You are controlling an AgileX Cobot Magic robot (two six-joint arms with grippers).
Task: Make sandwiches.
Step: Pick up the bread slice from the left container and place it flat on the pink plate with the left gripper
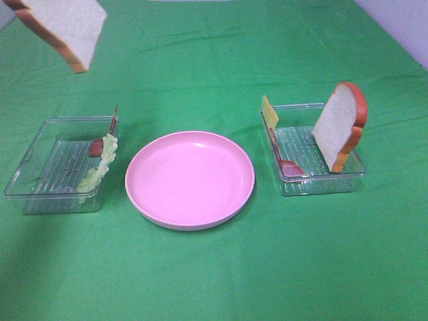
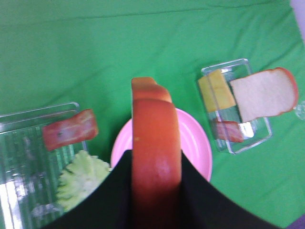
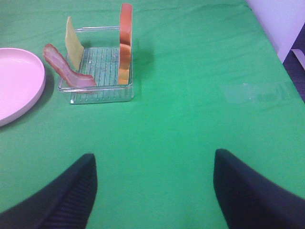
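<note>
My left gripper (image 2: pixel 155 167) is shut on a bread slice (image 2: pixel 155 138) by its orange-brown crust and holds it high above the table; the slice shows at the far left of the exterior view (image 1: pixel 63 27). The pink plate (image 1: pixel 190 217) is bare. The left tray (image 1: pixel 40 154) holds lettuce (image 1: pixel 100 167) and a bacon strip (image 2: pixel 70 129). The right tray (image 1: pixel 321 184) holds an upright bread slice (image 1: pixel 338 127), cheese (image 1: pixel 269 112) and bacon (image 1: pixel 284 160). My right gripper (image 3: pixel 155 191) is open and empty over bare cloth, well apart from that tray (image 3: pixel 102 93).
A green cloth (image 1: pixel 214 281) covers the whole table. A pale wall or edge (image 1: pixel 401 27) runs along the far right corner.
</note>
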